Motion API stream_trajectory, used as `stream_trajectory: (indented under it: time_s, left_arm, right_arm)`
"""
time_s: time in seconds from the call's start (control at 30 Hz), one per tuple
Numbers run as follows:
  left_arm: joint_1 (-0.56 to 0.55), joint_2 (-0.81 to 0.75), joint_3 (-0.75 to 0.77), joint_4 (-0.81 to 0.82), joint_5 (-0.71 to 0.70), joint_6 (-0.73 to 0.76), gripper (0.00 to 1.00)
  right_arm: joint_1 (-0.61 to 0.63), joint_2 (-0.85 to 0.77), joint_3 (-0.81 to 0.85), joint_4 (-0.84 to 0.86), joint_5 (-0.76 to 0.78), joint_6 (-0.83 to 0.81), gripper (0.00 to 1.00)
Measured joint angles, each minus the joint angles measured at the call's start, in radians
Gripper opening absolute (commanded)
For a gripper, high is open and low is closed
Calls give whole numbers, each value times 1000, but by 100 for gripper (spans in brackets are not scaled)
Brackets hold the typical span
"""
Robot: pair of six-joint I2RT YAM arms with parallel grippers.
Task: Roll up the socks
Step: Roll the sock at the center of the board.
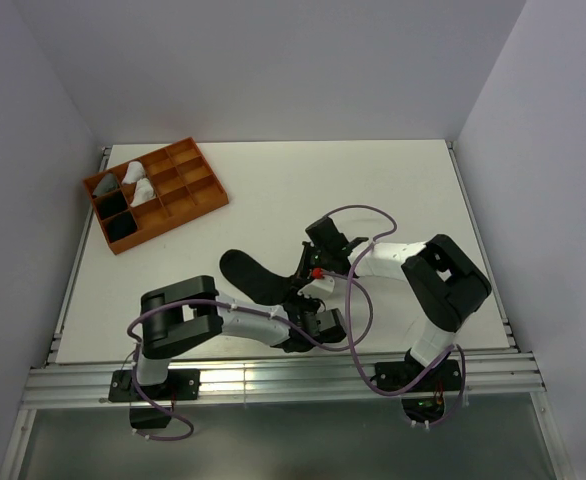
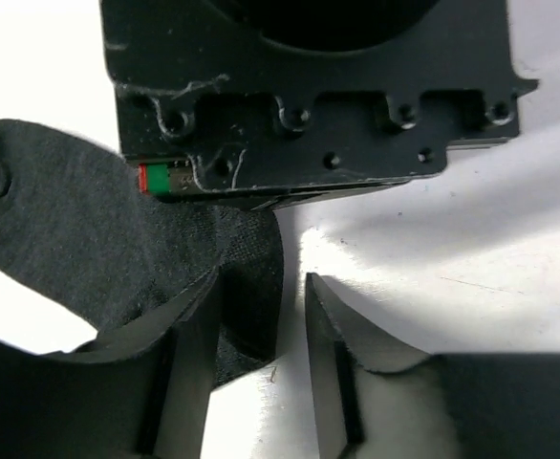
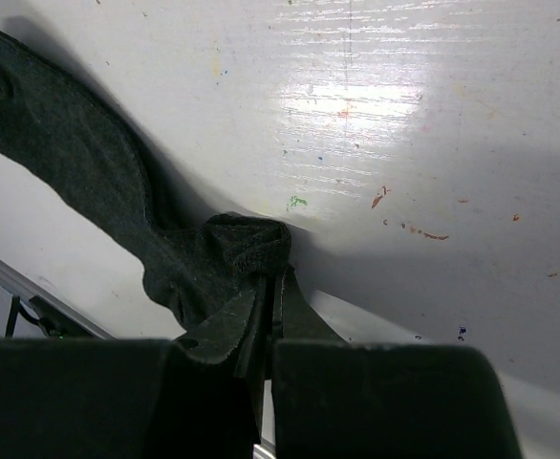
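One black sock [image 1: 245, 272] is laid flat on the white table [image 1: 373, 190], just left of centre in the overhead view, with its long part run toward the upper left. Both grippers are placed at its lower-right end.

Right gripper [image 3: 272, 287]: fully closed, with a bunched fold of the sock's end pinched between the fingers. In its wrist view the rest of the sock is stretched to the upper left of the frame, flat on the table.

Left gripper [image 2: 263, 292]: held roughly half open, nothing clamped. The sock's edge is seen inside the gap, against the left-hand finger [image 2: 189, 354]. Bare table is shown between the cloth and the other finger. The top of that frame is filled by the right gripper's black body, with the sock passed under it.

Orange divided tray [image 1: 209, 176]: placed at the upper left of the overhead view, well apart from the sock. Five of its left-hand compartments are filled with a grey bundle [image 1: 106, 185], two white bundles [image 1: 139, 180] and two black bundles [image 1: 123, 230]. These are probably rolled socks, but they are too small to be confirmed.
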Motion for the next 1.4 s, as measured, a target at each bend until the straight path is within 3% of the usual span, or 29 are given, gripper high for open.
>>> stream_trajectory:
  time_s: [0.2, 0.23, 0.3, 0.4, 0.57, 0.63, 0.8, 0.93, 1.13, 1.4]
  left_arm:
    - [3, 12, 13, -87, -13, -63, 22]
    - [3, 13, 14, -95, -14, -71, 12]
    - [5, 13, 15, -110, -18, -91, 0]
    - [9, 11, 14, -122, -19, -102, 0]
    - [31, -54, -37, -75, 42, -98, 0]
    - [57, -119, -84, -26, 115, -91, 0]
    - [155, -273, -185, 54, 308, -80, 0]
    - [208, -344, -241, 114, 452, -93, 0]
    - [264, -404, -331, 204, 630, -173, 0]
    - [362, -502, -480, 325, 756, -359, 0]
  right_arm:
    - [-1, 3, 0, 5, -12, 1, 0]
    - [-1, 3, 0, 6, -15, 1, 0]
    - [-3, 3, -1, 10, -23, 2, 0]
    - [-14, 3, -20, 49, -42, 11, 0]
    - [-43, -23, -89, 144, -90, 33, 19]
    - [-48, -52, -124, 180, -100, 42, 28]
    - [-68, -181, -201, 272, -81, 56, 33]
    - [-76, -286, -261, 357, -43, 79, 44]
    - [-77, -331, -323, 438, -21, 102, 46]
    - [-47, -317, -370, 452, -19, 130, 46]
